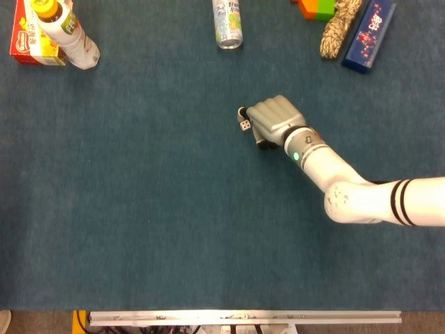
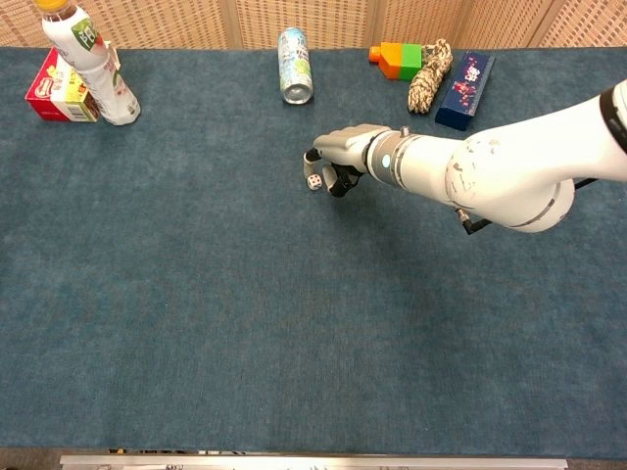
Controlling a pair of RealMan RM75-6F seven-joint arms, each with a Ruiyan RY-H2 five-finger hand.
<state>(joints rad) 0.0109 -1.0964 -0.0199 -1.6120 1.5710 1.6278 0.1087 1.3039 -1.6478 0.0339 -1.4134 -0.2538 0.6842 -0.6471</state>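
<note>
Where the blue-carpeted worktop (image 1: 139, 209) lies bare near its middle, a small white die (image 1: 245, 125) rests flat, seen from the chest camera (image 2: 313, 181) just beside the fingertips (image 2: 311, 157) of the right hand (image 1: 272, 120). That hand arches over it with fingers curled downward; whether thumb and finger already pinch the die cannot be told from either view. By its look the die is light, rigid and smooth-faced, likely to skid or tumble if nudged; two opposite flat faces offer the surest hold. Well apart, along the far edge, stand a can (image 1: 227, 23), a bottle (image 1: 66, 31) against a red box (image 1: 28, 43), a rope bundle (image 1: 338, 28), a blue box (image 1: 368, 33) and coloured blocks (image 1: 316, 8).
</note>
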